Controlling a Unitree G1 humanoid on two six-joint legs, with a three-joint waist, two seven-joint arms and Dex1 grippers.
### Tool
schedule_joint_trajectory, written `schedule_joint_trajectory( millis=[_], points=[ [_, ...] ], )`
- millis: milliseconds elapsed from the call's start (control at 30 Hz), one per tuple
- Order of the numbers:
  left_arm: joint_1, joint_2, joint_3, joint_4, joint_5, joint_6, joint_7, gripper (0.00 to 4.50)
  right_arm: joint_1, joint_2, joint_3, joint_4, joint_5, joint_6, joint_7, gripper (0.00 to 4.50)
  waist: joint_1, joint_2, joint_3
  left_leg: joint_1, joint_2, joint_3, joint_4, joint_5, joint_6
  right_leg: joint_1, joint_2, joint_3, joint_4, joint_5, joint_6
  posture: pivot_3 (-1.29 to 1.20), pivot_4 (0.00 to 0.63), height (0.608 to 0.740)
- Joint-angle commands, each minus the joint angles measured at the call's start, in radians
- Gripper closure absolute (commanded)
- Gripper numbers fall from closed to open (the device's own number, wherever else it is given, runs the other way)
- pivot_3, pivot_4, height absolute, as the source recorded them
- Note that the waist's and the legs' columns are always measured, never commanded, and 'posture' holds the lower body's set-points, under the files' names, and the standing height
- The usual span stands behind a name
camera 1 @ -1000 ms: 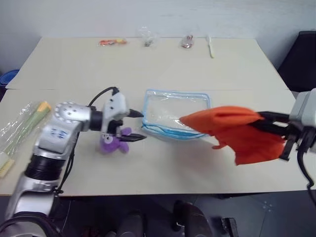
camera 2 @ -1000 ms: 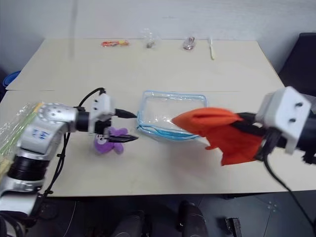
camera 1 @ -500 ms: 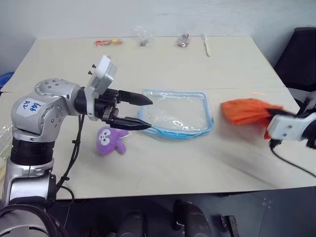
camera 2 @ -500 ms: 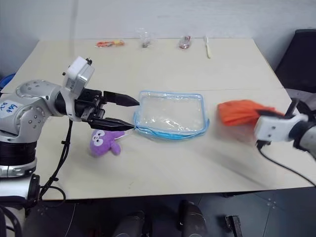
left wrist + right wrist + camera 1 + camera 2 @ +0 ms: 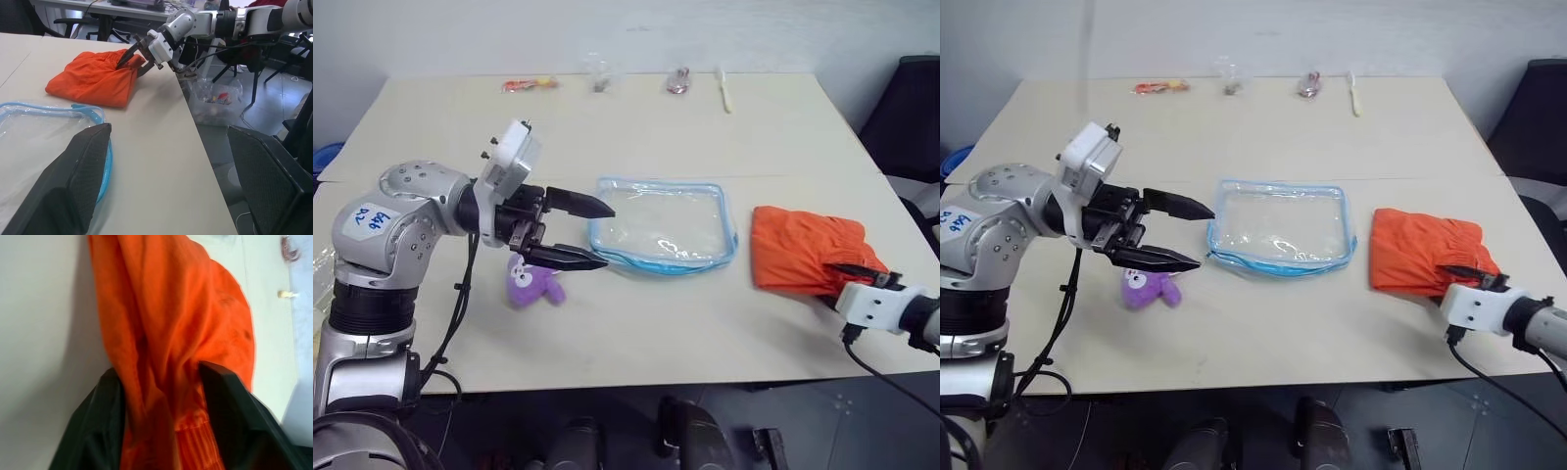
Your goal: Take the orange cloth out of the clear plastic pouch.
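Spread fingers (image 5: 222,401) of the right gripper (image 5: 1471,278) straddle a fold of the crumpled bright orange cloth (image 5: 806,249), lying on the long beige table (image 5: 636,127) just beside the empty clear blue-edged plastic pouch (image 5: 664,225). The left gripper (image 5: 578,231) (fingers wide apart) hovers above a small purple plush toy (image 5: 534,286).

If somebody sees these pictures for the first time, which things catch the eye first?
First comes the orange cloth, lying in a heap on the table near its right edge, with the right gripper at it, fingers parted. Left of it lies the clear plastic pouch, flat and empty. The left gripper hovers open at the pouch's left end, above a purple plush toy.
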Motion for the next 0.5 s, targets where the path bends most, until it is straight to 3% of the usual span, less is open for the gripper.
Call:
schedule_joint_trajectory(
  millis=[33, 67, 167, 300, 400, 500],
  points=[
    [-0.003, 0.051, 0.023, 0.04, 0.016, -0.043, -0.046, 0.51, 0.148, -0.008, -0.189, -0.191, 0.2, 0.24, 0.097, 0.67, 0.011, 0.001, 0.0, 0.0, -0.001, 0.0, 0.0, 0.0, 0.0, 0.0, 0.0, 0.0, 0.0, 0.0, 0.0, 0.0, 0.15, 0.74],
    [-0.001, 0.07, 0.027, 0.061, 0.025, -0.058, -0.061, 0.51, 0.222, 0.006, -0.267, -0.271, 0.289, 0.354, 0.143, 0.35, 0.011, 0.001, 0.0, 0.0, -0.001, 0.0, 0.0, 0.0, 0.0, 0.0, 0.0, 0.0, -0.001, 0.0, 0.0, 0.0, 0.15, 0.74],
    [0.004, 0.16, 0.041, 0.162, 0.058, -0.102, -0.134, 0.51, 0.43, 0.054, -0.578, -0.435, 0.554, 0.71, 0.276, 0.35, 0.015, 0.003, 0.0, 0.0, -0.002, -0.001, 0.0, 0.0, 0.0, 0.001, 0.001, 0.0, -0.001, 0.0, 0.0, 0.0, 0.15, 0.74],
    [-0.005, 0.24, 0.027, 0.296, 0.13, -0.213, -0.21, 0.51, 0.557, 0.066, -0.872, -0.402, 0.696, 0.975, 0.382, 0.35, 0.013, 0.002, 0.0, 0.001, -0.003, -0.001, -0.001, 0.0, 0.001, 0.001, 0.001, 0.0, -0.002, 0.0, 0.0, 0.0, 0.15, 0.74],
    [-0.043, 0.248, 0.008, 0.401, 0.187, -0.295, -0.214, 0.51, 0.599, 0.054, -0.974, -0.342, 0.7, 1.05, 0.432, 0.35, 0.013, 0.002, 0.0, 0.003, -0.003, -0.001, -0.003, -0.001, 0.002, 0.01, 0.001, -0.001, -0.006, 0.0, 0.0, 0.0, 0.15, 0.74],
    [-0.079, 0.224, 0.004, 0.465, 0.207, -0.33, -0.206, 0.51, 0.575, 0.053, -0.993, -0.312, 0.681, 1.062, 0.42, 0.35, 0.012, 0.001, 0.0, 0.014, -0.002, -0.003, -0.007, -0.001, 0.002, 0.016, 0.001, 0.0, -0.008, 0.0, 0.0, 0.0, 0.15, 0.74]
  ],
)
